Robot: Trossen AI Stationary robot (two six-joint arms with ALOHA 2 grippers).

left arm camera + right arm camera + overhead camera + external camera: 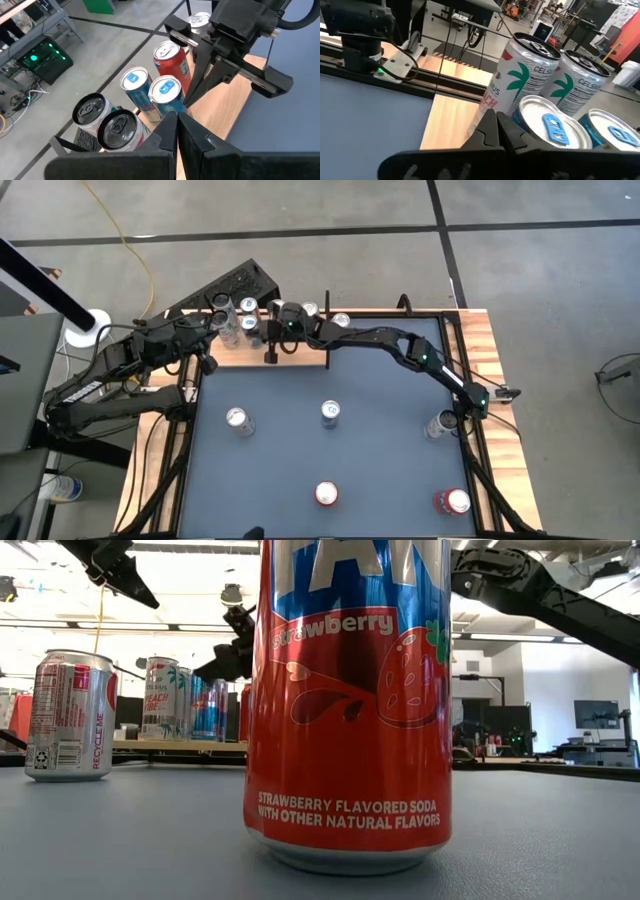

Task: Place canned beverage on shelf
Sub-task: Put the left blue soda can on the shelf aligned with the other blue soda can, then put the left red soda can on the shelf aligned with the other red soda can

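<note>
We see the blue table (pixel 380 470) with the wooden shelf (pixel 300 350) at its far edge. On the shelf stands a group of cans (pixel 235 318) at the left, and more cans (pixel 325 315) to the right. Both grippers hang over the shelf: the left gripper (pixel 222 320) beside the left cans, the right gripper (pixel 275 315) just right of them, each with fingers pressed together and holding nothing. Five cans stand on the table; the strawberry can (pixel 326 494) is nearest.
</note>
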